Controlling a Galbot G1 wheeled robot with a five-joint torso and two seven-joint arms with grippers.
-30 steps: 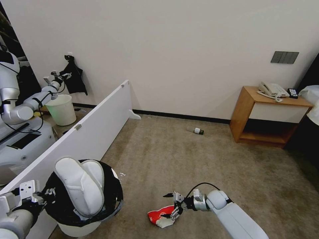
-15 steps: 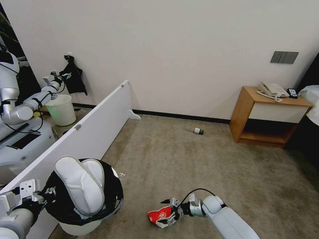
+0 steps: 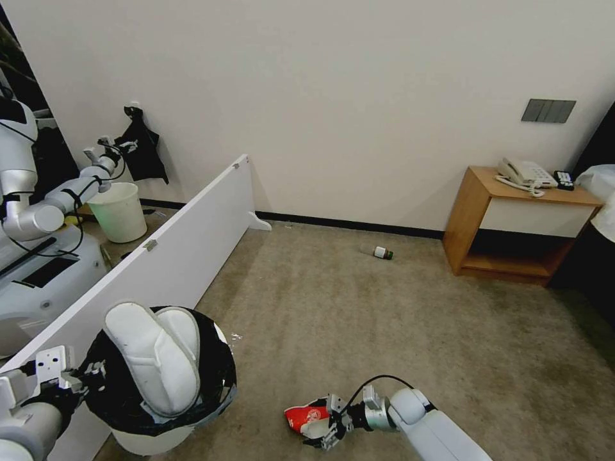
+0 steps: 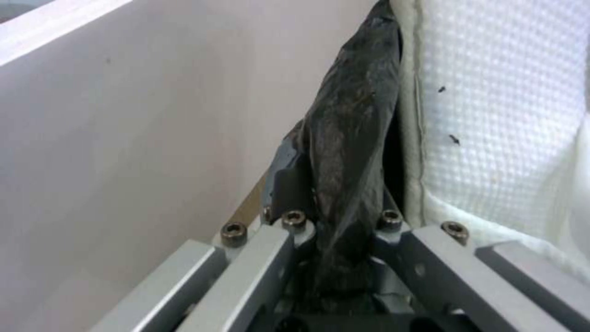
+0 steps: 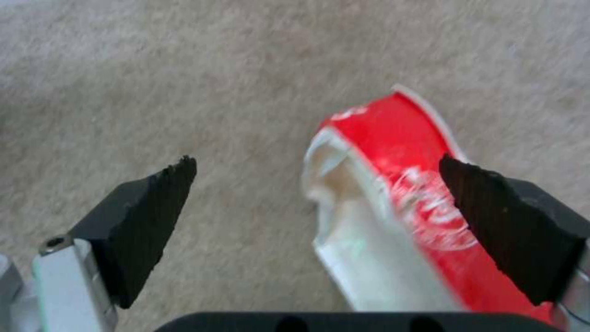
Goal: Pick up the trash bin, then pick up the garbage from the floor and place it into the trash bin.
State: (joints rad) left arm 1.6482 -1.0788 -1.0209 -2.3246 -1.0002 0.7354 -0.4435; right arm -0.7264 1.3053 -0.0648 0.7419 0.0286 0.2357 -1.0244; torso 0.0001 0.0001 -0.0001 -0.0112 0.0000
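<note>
Head view: left gripper (image 3: 77, 378) pinches the trash bin (image 3: 163, 390) rim; right gripper (image 3: 330, 422) reaches the red packet (image 3: 307, 416) right of the bin. Left wrist view: fingers clamp the black liner (image 4: 344, 152). Right wrist view: spread fingertips (image 5: 154, 203) straddle the packet (image 5: 405, 203); closing seems next.

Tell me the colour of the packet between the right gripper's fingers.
Red and white packet, best in the right wrist view.

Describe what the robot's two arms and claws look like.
Both arms are glossy white shells. The right claw has silver metal links, a looping black cable, and black ribbed wedge pads. The left claw has grey metal bars with dark bolts and a white bracket.
</note>
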